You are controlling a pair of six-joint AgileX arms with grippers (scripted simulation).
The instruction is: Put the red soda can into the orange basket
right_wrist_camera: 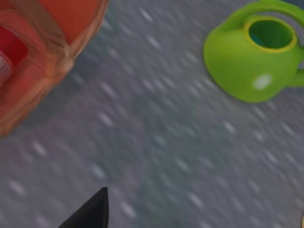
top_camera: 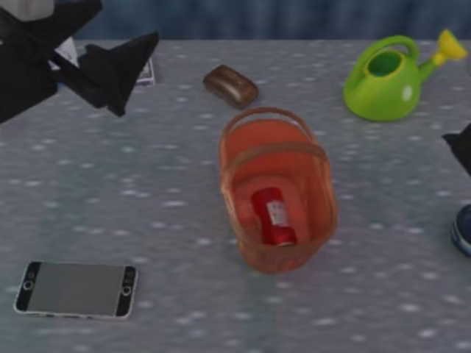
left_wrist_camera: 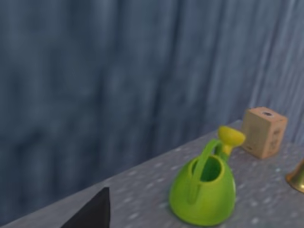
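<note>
Red soda can: lying on its side inside the orange basket, mid-worktop.
Left gripper: raised at the far left corner, well apart from the can, holding nothing; jaw gap can't be told.
Right gripper: at the right edge, mostly out of view; fingers unclear.
Worktop: grey, speckled.
</note>
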